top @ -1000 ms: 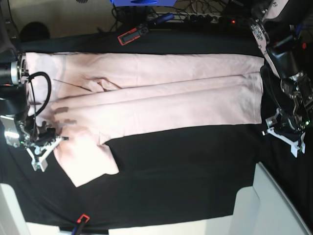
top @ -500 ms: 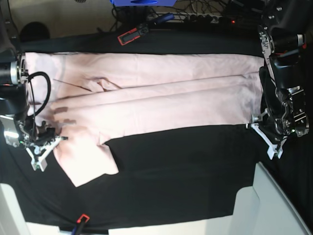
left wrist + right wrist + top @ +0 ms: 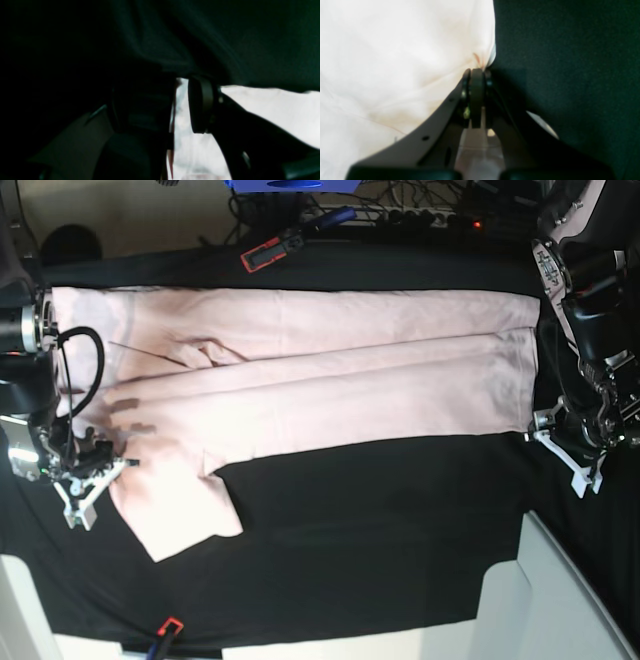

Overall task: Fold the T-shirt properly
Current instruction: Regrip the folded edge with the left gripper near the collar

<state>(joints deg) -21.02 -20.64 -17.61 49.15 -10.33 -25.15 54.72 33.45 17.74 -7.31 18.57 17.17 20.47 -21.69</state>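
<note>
A: Base view first: the large pale pink cotton T-shirt [image 3: 300, 395] lies flat across the black table cloth [image 3: 370, 540], folded lengthwise into a long band with one short sleeve flaring toward the near edge. The right gripper [image 3: 100, 470] sits at that sleeve's corner; the left gripper [image 3: 560, 442] is just off the shirt's opposite end.

B: Can you read the claws from there?

A: Not well. The left wrist view shows more: the left gripper [image 3: 181, 105] has its jaws spread, with pale fabric [image 3: 262, 107] lit in the gap and dark cloth [image 3: 200, 37] filling the upper frame. Whether a pad touches the shirt, I cannot tell.

B: And the other wrist?

A: The right wrist view shows the right gripper [image 3: 476, 75] with jaws pressed together, pinching the T-shirt's [image 3: 395, 62] edge, with small creases radiating from the pinch. The black cloth [image 3: 570, 62] lies right beside it.
</note>
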